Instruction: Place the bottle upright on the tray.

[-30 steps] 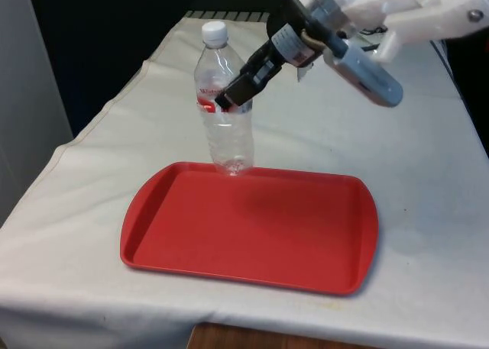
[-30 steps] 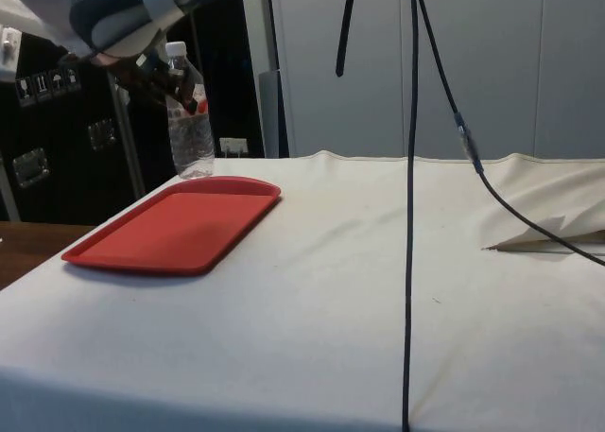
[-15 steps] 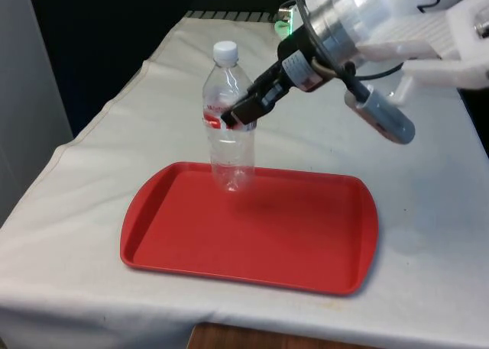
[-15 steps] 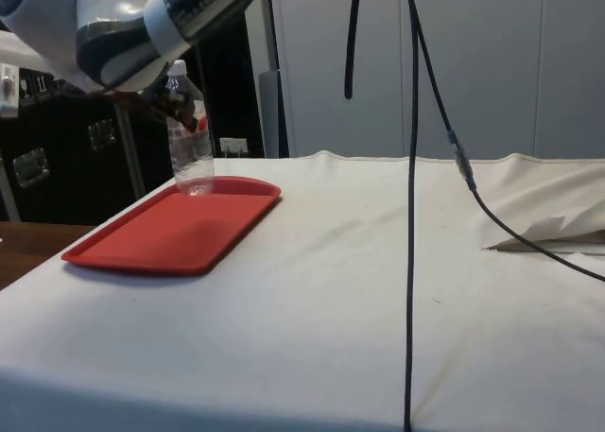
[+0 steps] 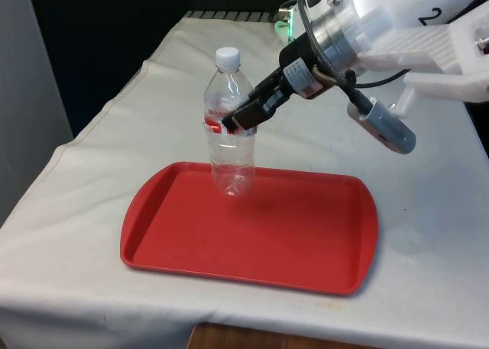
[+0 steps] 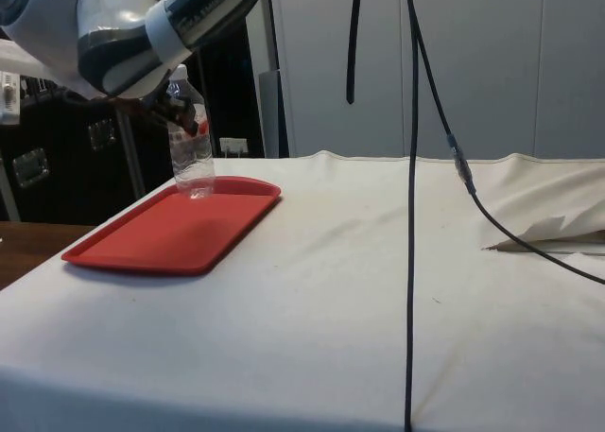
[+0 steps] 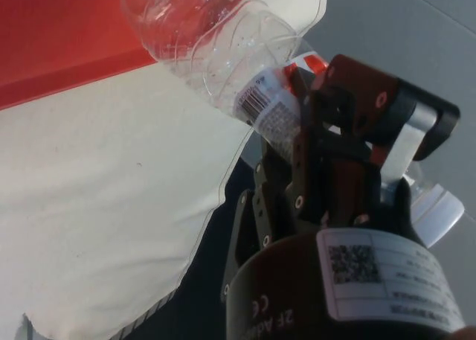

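Upright bottle (image 5: 230, 127) clamped at its label by end effector (image 5: 238, 121)

Looks like a robotics lab or test room, not anyone's home. A long table draped in a plain white cloth (image 6: 378, 290), dark equipment cabinets with metal latches (image 6: 38, 158) behind the gripper (image 6: 184, 120), black cables (image 6: 412, 215) hanging down, pale blank wall panels (image 6: 454, 63).
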Action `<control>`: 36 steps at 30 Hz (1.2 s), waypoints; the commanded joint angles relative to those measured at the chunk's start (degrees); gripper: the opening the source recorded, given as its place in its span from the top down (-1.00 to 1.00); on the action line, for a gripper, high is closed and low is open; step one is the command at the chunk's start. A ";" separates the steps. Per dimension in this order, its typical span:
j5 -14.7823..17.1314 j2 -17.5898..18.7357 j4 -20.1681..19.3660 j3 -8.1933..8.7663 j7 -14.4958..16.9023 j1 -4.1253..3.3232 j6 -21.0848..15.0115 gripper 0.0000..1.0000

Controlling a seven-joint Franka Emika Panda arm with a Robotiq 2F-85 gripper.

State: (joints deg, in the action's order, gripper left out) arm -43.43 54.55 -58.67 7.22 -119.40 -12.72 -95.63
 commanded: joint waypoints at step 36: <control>-0.40 3.72 0.06 0.00 -2.35 -0.06 -0.06 0.71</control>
State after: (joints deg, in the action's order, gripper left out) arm -43.83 58.27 -58.61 7.22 -121.75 -12.78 -95.68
